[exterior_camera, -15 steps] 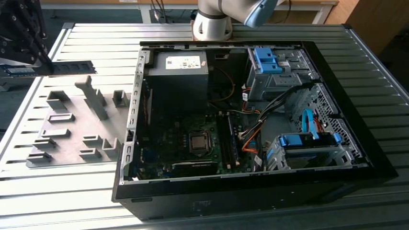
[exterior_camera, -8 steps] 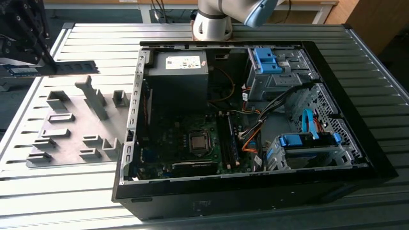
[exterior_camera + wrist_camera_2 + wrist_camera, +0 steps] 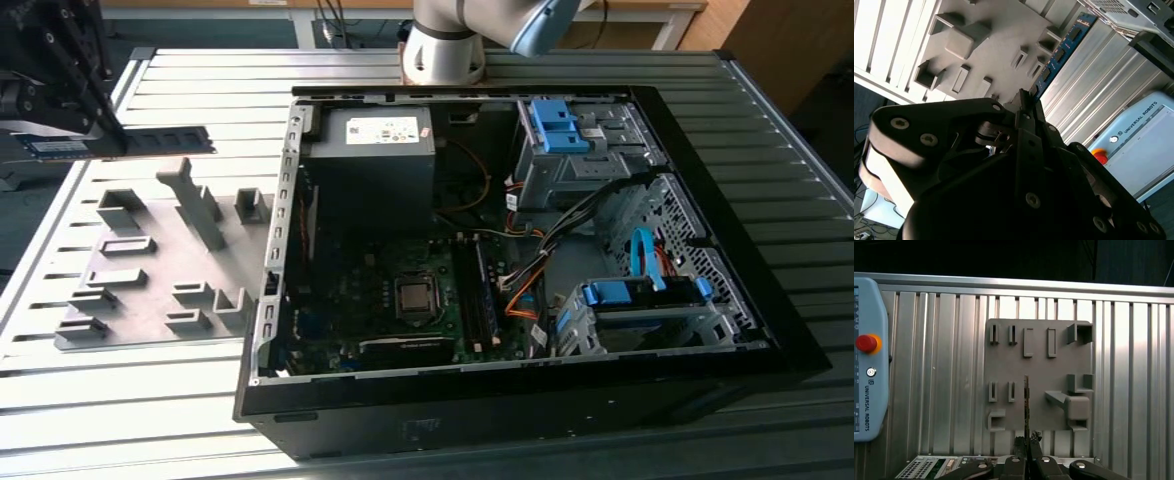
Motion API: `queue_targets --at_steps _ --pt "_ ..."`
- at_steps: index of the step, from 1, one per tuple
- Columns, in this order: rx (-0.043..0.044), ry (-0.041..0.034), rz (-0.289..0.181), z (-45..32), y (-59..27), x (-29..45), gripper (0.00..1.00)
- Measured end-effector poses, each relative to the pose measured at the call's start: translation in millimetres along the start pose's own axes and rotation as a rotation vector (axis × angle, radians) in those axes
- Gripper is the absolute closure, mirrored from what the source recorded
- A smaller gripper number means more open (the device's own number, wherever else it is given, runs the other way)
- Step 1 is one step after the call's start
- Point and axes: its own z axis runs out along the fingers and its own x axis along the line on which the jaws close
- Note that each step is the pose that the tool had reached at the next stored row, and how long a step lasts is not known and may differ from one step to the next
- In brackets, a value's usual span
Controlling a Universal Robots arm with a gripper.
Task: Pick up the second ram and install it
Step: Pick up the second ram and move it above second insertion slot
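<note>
Picked but uninstalled, the thin blue-green circuit-board ram stick (image 3: 167, 140) sits pinched between fingers (image 3: 1036, 440) of the black gripper (image 3: 107, 141), ten o'clock from the open black computer case (image 3: 534, 420).

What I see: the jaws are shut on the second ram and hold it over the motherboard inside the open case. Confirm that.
The place is wrong. The gripper, jaws shut on the second ram, holds it above the grey fixture plate, outside the open case and to the exterior view's left of it. The exterior view shows this.
</note>
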Motion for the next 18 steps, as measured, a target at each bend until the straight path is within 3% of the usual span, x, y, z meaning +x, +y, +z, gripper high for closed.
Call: queue_targets --at_steps 18 --pt "-0.0001 0.0000 0.000 -0.4 -12.5 0.2 0.86"
